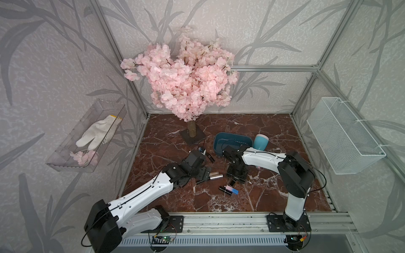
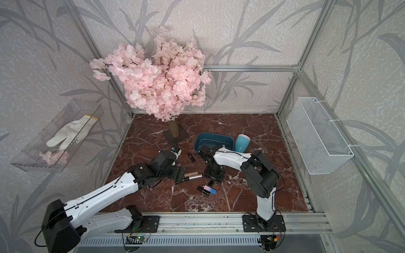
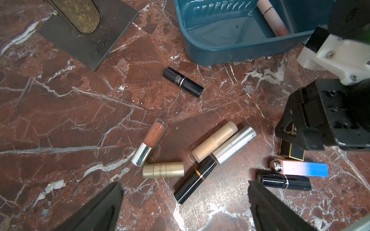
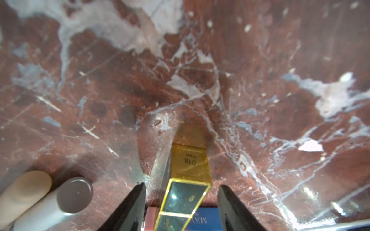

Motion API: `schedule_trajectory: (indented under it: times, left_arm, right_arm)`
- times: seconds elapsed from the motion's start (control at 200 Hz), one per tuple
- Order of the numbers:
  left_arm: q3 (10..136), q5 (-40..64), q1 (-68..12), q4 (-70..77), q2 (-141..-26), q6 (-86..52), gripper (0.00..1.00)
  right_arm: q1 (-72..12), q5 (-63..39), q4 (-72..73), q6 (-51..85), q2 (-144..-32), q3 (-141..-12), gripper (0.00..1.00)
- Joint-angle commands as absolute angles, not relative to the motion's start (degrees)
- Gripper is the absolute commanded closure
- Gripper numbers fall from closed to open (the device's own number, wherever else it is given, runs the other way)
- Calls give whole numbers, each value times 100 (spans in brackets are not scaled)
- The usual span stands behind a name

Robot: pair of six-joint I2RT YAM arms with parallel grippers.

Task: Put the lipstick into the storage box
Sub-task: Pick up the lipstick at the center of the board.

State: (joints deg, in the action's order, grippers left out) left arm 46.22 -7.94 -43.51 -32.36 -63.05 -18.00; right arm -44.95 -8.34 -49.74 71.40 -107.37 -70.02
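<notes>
The right end effector (image 4: 182, 186) sits low over the marble worktop (image 4: 80, 100). Its jaws stand apart on either side of a square black-and-gold lipstick (image 4: 190, 166), with a gap showing at each side. That lipstick rests on the worktop right next to a pink-and-blue lipstick (image 3: 302, 169). The left end effector (image 3: 184, 210) hangs with its jaws wide apart above a cluster of lipsticks (image 3: 214, 144). The teal storage box (image 1: 219, 146) holds one pink tube (image 3: 272, 18).

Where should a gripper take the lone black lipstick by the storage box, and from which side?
Grip the black lipstick mid-barrel, near its silver band, coming straight down from above. It lies flat and alone on the table, with bare surface along both long sides, so the jaws can straddle its narrow width. The storage box stands close but apart; probably keep the jaws clear of its wall.
</notes>
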Motion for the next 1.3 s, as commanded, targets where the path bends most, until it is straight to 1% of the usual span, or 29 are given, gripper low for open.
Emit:
schedule_trajectory:
  times: [0.0,0.155,0.285,0.33,0.45,0.565,0.825,1.07,1.17,1.295]
  left_arm:
    - [4561,-909,-4359,-3279,-6231,-1846,0]
    - [4578,-918,-4359,-3285,-6254,-1854,0]
    - [4588,-945,-4359,-3289,-6247,-1887,0]
    - [4587,-971,-4359,-3292,-6235,-1907,0]
    - [4564,-995,-4360,-3273,-6211,-1984,0]
    - [4562,-996,-4364,-3247,-6212,-2026,0]
    - [4562,-967,-4358,-3219,-6211,-2065,0]
    - [4604,-959,-4351,-3042,-6229,-2117,0]
    - [4679,-909,-4325,-2947,-6265,-2118,0]
    - [4784,-829,-4299,-2848,-6326,-2093,0]
  right_arm:
    - [-4535,-571,-5129,7163,-10810,-7019,44]
    - [-4535,-342,-5161,7020,-10829,-7065,53]
    - [-4535,-240,-5155,6918,-10788,-7054,65]
    - [-4535,-230,-5131,6887,-10755,-7057,67]
    - [-4535,-153,-5168,6806,-10693,-7090,68]
    - [-4540,-46,-5221,6720,-10623,-7120,76]
    - [-4535,132,-5613,6323,-10313,-7432,79]
    - [-4535,580,-6429,5740,-9632,-8269,79]
    - [-4516,650,-6631,5459,-9536,-8618,79]
    - [-4270,683,-6764,5128,-9514,-9010,79]
